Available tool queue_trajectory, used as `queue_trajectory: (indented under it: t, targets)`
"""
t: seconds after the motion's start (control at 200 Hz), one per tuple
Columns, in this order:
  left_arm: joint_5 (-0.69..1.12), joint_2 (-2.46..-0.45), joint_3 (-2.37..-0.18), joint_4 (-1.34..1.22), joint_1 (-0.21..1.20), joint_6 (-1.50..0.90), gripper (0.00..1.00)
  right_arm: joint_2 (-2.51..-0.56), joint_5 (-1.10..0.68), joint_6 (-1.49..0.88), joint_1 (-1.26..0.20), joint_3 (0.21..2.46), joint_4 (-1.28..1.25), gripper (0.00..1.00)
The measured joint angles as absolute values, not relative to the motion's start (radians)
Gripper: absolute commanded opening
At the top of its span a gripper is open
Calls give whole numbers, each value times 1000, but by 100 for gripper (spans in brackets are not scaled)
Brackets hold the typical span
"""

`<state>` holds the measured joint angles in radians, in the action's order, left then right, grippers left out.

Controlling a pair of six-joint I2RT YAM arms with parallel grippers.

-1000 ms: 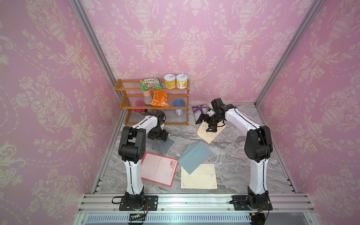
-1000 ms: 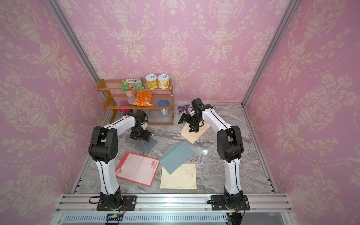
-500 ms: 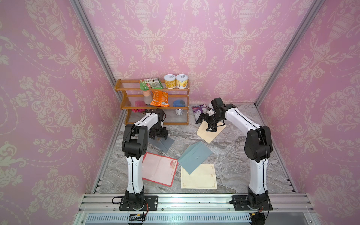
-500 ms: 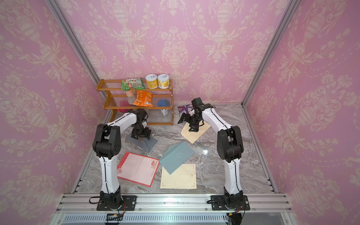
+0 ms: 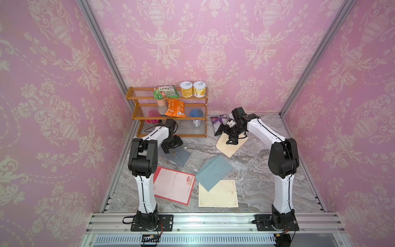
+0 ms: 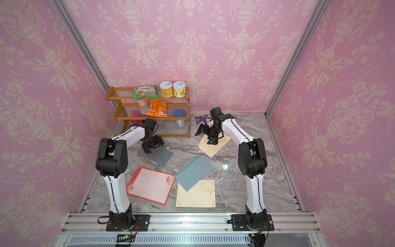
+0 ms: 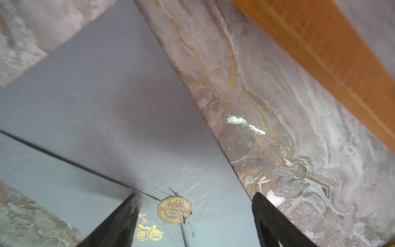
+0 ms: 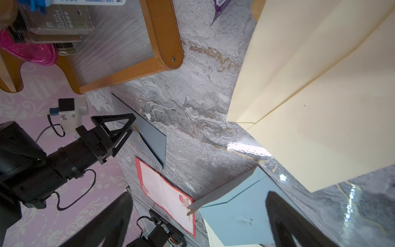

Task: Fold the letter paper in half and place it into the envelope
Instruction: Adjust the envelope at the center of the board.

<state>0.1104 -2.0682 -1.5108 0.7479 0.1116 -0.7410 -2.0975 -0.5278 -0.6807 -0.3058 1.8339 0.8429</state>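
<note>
In a top view, my left gripper (image 5: 171,148) stands open and empty over the grey envelope (image 5: 180,157) left of centre. My right gripper (image 5: 225,136) is likewise open at the cream envelope (image 5: 229,150) right of centre, and the red-bordered letter paper (image 5: 173,186) lies flat at lower centre. In the left wrist view my jaws straddle the gold seal (image 7: 174,210); in the right wrist view my fingers (image 8: 284,218) are spread wide and hold nothing.

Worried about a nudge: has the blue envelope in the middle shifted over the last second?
No: the blue envelope still overlaps the same corner of the cream letter paper.
</note>
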Motion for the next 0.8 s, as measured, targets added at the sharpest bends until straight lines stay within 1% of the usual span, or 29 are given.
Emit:
queue_trajectory:
  t: [0.16,0.315,0.35,0.41,0.475,0.525,0.56,0.615,0.675,0.755,0.8]
  targets:
    - [139,-2053,-1489,675,112,-829,84,-2098,-529,-677,-331,1834,843,100]
    - [152,-2047,-1489,671,112,-835,84,-2117,-543,-676,-409,1870,842,100]
    - [152,-2043,-1489,678,112,-828,84,-2129,-547,-677,-431,1890,841,97]
    - [152,-2031,-1490,696,112,-810,84,-2158,-557,-679,-468,1931,834,89]
    - [151,-2009,-1491,722,112,-782,82,-2202,-569,-683,-506,1987,824,75]
    - [148,-1989,-1493,741,112,-754,79,-2242,-579,-702,-532,2034,816,59]
    - [146,-1975,-1496,756,112,-736,76,-2268,-585,-711,-546,2061,807,44]
    - [140,-1957,-1498,770,112,-707,69,-2313,-597,-723,-561,2103,793,19]
    - [132,-1945,-1499,784,112,-672,56,-2358,-608,-747,-570,2141,778,1]
    - [130,-1943,-1499,796,112,-631,24,-2423,-620,-776,-574,2205,771,0]
    - [129,-1943,-1499,802,112,-607,9,-2461,-626,-791,-575,2249,771,0]
